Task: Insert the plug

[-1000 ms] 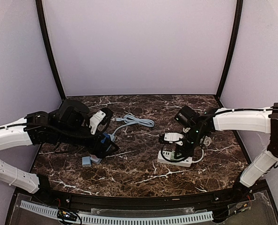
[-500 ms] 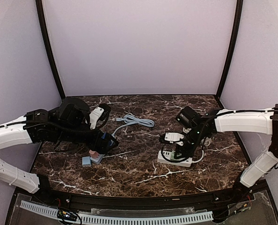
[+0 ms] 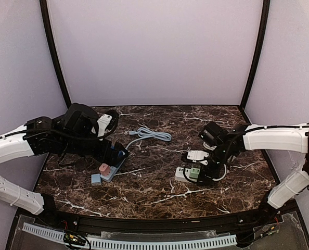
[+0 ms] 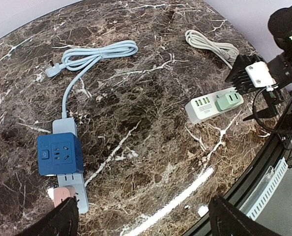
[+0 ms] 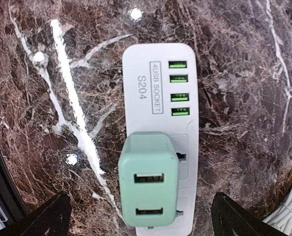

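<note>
The plug (image 5: 148,179), a mint-green charger block with two USB slots, sits seated in the white power strip (image 5: 158,73) on the marble table. My right gripper (image 5: 141,196) hovers just above it, open, one finger on each side and neither touching the plug. From above, the plug (image 3: 195,173) and the strip (image 3: 181,173) lie right of centre, under my right gripper (image 3: 202,167). The left wrist view shows the plug (image 4: 229,101) from afar. My left gripper (image 4: 145,201) is open high above the table, with nothing between its fingers.
A light-blue strip (image 4: 70,182) at the left carries a dark blue cube socket (image 4: 60,153) and a pink plug (image 4: 62,194). Its pale blue cable (image 4: 97,54) coils toward the back. A white cable (image 4: 210,42) lies behind the white strip. A small blue adaptor (image 3: 95,179) sits near the front left.
My right gripper has opened and let go of the green plug, which stays in the white strip. My left arm has moved only a little, uncovering more of the blue strip and the pink plug.
</note>
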Controlling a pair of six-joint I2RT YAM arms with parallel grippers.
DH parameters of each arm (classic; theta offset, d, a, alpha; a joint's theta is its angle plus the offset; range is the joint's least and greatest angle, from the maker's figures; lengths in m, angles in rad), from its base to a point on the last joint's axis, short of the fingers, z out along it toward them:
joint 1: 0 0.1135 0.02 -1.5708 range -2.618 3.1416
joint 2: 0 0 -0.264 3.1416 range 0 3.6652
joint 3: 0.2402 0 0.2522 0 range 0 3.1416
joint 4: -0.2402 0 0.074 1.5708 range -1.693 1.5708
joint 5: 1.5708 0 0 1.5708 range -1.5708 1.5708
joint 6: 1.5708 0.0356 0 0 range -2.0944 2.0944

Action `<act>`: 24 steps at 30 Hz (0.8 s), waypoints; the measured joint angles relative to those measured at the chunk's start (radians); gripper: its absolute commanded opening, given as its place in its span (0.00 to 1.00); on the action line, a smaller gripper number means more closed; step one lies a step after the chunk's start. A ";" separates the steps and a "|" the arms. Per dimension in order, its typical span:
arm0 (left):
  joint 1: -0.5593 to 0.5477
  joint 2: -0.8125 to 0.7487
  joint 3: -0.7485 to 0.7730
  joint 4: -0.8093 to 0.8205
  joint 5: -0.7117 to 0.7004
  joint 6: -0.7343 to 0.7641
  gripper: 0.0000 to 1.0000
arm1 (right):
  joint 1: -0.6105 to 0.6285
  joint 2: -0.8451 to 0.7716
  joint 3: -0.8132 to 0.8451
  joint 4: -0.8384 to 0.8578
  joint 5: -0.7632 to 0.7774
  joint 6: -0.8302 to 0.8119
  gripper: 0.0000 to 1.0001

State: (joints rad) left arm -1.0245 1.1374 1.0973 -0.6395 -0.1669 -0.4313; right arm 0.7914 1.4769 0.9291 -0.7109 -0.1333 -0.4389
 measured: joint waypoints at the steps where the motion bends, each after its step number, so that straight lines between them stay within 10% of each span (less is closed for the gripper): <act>1: 0.000 0.000 0.000 -0.006 -0.009 -0.008 0.92 | 0.000 -0.019 0.000 -0.001 0.001 0.005 0.99; 24: 0.000 0.023 -0.002 -0.299 -0.201 -0.391 0.93 | 0.000 -0.340 0.091 0.018 0.096 0.253 0.99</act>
State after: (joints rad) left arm -1.0245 1.1599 1.0950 -0.9382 -0.3683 -0.8219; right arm 0.7918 1.1374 1.0203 -0.6933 -0.0376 -0.1856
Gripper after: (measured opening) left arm 0.926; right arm 0.986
